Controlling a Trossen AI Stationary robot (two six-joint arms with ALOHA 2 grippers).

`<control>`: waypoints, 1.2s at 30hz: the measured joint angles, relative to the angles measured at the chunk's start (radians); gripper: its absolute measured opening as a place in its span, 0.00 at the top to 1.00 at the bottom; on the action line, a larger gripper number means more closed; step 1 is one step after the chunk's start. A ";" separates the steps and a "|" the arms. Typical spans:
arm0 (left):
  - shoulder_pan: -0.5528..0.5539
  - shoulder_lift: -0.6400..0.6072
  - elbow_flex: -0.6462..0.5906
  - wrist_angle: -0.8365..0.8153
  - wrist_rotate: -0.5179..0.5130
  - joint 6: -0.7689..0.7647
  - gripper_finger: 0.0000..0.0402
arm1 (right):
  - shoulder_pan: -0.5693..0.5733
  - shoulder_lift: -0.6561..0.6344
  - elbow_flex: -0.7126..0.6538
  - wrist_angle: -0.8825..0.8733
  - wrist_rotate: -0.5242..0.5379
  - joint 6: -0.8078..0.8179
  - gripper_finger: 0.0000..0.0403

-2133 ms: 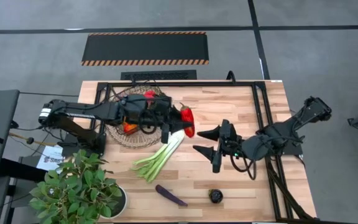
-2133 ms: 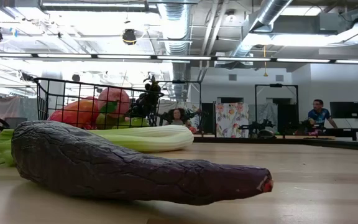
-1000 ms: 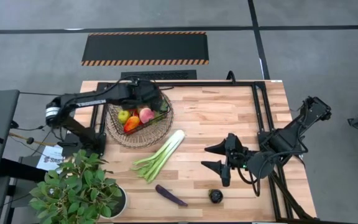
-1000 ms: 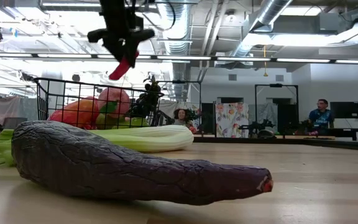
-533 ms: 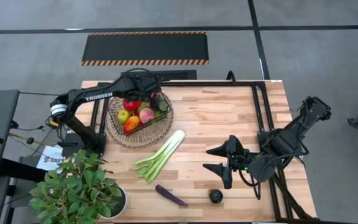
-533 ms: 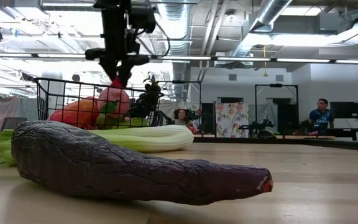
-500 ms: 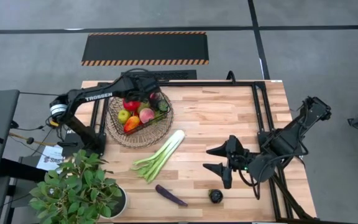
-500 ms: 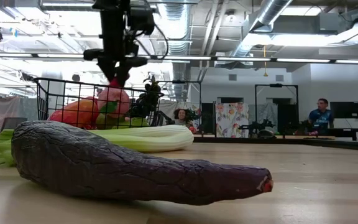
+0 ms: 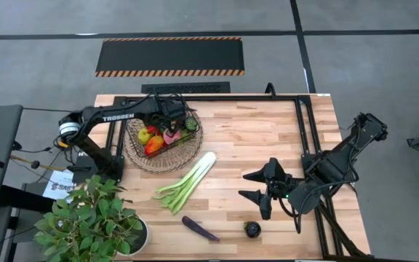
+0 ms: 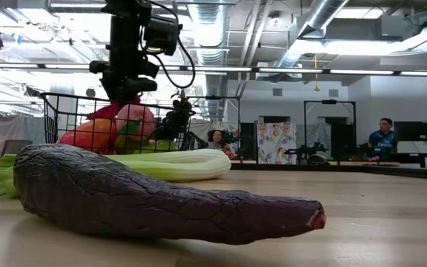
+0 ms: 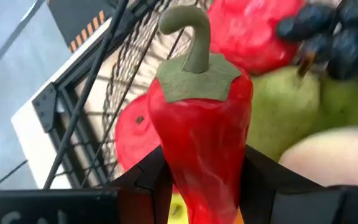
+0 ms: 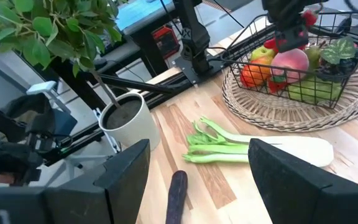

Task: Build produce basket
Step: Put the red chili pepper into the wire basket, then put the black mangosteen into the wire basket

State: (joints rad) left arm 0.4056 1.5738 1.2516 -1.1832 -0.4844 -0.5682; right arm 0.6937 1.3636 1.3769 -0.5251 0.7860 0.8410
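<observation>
The dark wire basket (image 9: 132, 131) stands on a round woven mat (image 9: 151, 164) at the table's far left, holding apples, a pear, a peach and grapes. My left gripper (image 9: 167, 121) is inside the basket's rim, shut on a red chilli (image 11: 201, 124), and shows in the low view (image 10: 124, 93) pointing down. My right gripper (image 9: 265, 193) hovers open over the table's right half, beyond a dark round fruit (image 9: 252, 229). The celery stalk (image 9: 188, 182) and purple aubergine (image 9: 200, 228) lie flat on the table. My left gripper pinches the red chilli by its body (image 11: 197, 168), one finger (image 11: 145, 180) on each side, with the green stem end (image 11: 194, 37) sticking out past the fingertips. The fingers come from above, pointing down. The chilli (image 10: 104, 112) slants below them among the fruit; whether it rests on any, I cannot tell.
A leafy potted plant (image 9: 86, 222) in a white pot stands at the near left corner. A black metal frame (image 9: 300, 124) runs along the far edge and down the right side. Bare wood lies between the celery and my right gripper.
My left gripper has carried the red chilli from high up just right of the basket down inside the basket and well toward the table's left, staying shut on it. My right gripper has kept almost still.
</observation>
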 joint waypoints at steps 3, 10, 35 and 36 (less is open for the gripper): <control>-0.022 0.000 0.000 -0.038 -0.020 -0.005 0.69 | 0.000 0.000 0.000 -0.010 0.000 0.000 0.28; -0.064 -0.001 0.000 -0.115 -0.026 -0.001 0.58 | 0.000 0.000 0.000 -0.015 0.000 -0.003 0.28; -0.361 -0.002 0.176 0.099 0.086 -0.022 0.29 | 0.048 -0.001 0.000 -0.176 -0.100 0.276 0.28; -0.378 -0.002 0.191 0.117 0.094 -0.018 0.29 | 0.062 -0.001 0.000 -0.219 -0.100 0.336 0.28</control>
State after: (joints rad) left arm 0.0275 1.5723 1.4430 -1.0664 -0.3908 -0.5859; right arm 0.7553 1.3624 1.3769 -0.7446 0.6861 1.1767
